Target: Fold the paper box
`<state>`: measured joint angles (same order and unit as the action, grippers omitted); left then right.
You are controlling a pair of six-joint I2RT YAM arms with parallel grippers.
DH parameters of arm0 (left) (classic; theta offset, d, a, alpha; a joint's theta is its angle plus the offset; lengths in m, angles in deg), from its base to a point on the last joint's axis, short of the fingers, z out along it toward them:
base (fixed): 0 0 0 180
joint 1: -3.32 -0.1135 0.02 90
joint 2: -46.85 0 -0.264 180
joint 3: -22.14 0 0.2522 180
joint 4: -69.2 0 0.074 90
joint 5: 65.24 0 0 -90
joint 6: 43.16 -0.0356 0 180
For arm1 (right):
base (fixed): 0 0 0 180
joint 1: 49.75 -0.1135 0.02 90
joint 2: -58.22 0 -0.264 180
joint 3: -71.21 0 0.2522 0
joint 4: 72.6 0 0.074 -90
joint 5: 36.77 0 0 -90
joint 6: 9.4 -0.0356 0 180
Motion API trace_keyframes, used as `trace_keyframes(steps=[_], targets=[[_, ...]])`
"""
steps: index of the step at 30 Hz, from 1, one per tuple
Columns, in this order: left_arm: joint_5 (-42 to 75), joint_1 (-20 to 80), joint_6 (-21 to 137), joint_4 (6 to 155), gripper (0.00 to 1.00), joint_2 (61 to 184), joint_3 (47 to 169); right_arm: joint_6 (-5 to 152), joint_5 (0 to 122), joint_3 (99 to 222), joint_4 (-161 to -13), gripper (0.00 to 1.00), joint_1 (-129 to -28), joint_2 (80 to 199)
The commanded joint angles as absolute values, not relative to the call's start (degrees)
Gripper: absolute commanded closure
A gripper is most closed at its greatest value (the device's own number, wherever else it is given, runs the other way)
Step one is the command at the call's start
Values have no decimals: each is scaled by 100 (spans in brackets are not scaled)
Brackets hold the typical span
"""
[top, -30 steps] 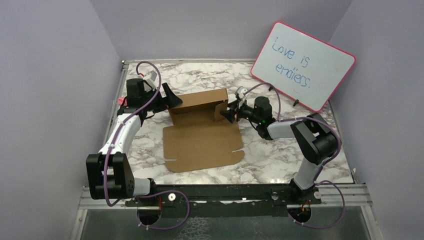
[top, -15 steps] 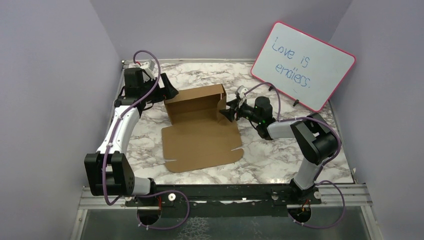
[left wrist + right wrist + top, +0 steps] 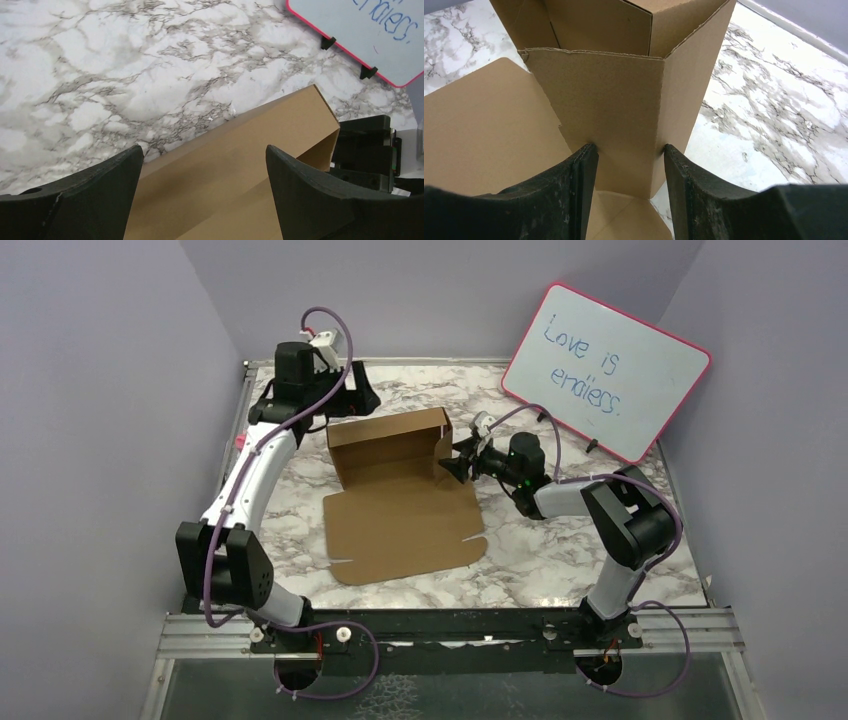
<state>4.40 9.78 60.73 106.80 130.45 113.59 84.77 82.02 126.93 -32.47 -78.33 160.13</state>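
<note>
Right wrist view showed the right gripper half-closed, apparently pinching the light, crease-prone paper box by the upright end flap between its jaws; the left gripper gaped empty above the rear wall.

The right claw is pinching an upright corner of the plain brown cardboard box, its two black fingers pressing against either side of a folded flap. Behind the flap the box's walls are standing up, while a flat panel is lying to the left on the white marble-patterned tabletop.
</note>
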Motion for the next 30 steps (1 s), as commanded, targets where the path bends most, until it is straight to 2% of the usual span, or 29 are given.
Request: trace_keyframes(steps=[1, 11, 21, 30], targets=[[453, 1421, 5623, 11038, 7, 13557, 11960, 8554, 8368, 12860, -3133, 43, -7893, 16027], [43, 2230, 5135, 11372, 8, 14528, 12740, 8537, 8407, 12891, -3137, 43, -7893, 16074], [-210, 2388, 5105, 11408, 12, 14993, 12925, 8353, 8487, 12892, -2808, 43, -7894, 16225], [-397, 2397, 5105, 11432, 19, 15206, 12993, 8360, 8330, 12921, -2599, 43, -7893, 16305]])
